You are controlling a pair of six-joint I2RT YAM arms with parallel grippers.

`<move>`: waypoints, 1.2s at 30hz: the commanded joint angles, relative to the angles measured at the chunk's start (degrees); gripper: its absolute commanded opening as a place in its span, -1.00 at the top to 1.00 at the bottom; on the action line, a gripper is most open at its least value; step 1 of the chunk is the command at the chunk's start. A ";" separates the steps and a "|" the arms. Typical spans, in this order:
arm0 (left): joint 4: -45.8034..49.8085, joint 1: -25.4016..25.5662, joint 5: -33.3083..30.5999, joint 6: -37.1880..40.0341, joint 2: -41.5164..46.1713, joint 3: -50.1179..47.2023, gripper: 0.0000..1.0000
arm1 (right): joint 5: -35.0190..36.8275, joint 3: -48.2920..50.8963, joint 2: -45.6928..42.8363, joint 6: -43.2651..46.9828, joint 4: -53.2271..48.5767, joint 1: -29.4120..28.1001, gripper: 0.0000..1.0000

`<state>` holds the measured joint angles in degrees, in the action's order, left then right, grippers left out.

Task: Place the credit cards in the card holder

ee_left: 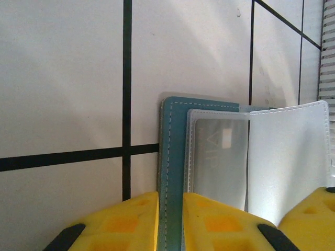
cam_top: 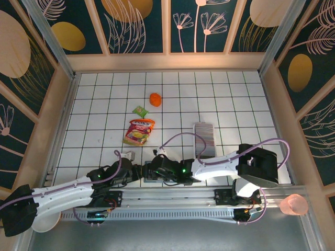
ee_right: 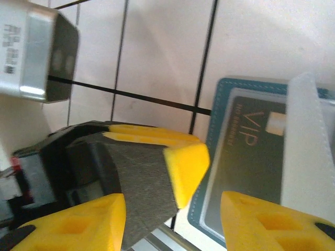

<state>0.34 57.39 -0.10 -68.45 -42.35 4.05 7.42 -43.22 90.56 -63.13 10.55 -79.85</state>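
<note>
card holder [ee_left: 172,146] is lying open at lower centre of the left wrist view, long axis running up-down in frame. Teal cover, clear sleeves, one VIP card [ee_left: 217,157] sitting in a sleeve. Left gripper [ee_left: 170,194] is pinching the teal edge. Right gripper [ee_right: 172,196] is hanging spread. White tray [cam_top: 200,127] is holding a row of credit cards [cam_top: 205,142].
</note>
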 commanded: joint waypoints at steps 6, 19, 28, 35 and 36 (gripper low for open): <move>1.19 0.24 -1.70 -1.03 -0.40 -1.15 0.63 | 0.98 -4.63 -5.55 9.94 5.39 -0.72 -0.04; 10.12 0.26 -9.45 1.00 4.04 3.52 0.57 | 14.09 -8.88 -22.81 36.15 -17.65 1.21 -0.05; 11.97 0.29 -12.92 4.94 4.10 6.24 0.42 | 10.52 -4.95 -40.04 90.05 -31.77 7.84 -0.44; 8.98 0.28 -13.61 7.90 3.15 6.72 0.27 | 4.94 -1.75 -42.72 115.16 -51.24 25.34 -0.59; 8.59 0.33 -13.53 8.18 3.07 6.60 0.26 | 5.25 -0.84 -42.59 117.92 -52.64 27.92 -0.60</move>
<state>10.35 57.69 -12.58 -62.78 -39.11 9.63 14.04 -46.74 47.13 38.24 -30.57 -56.84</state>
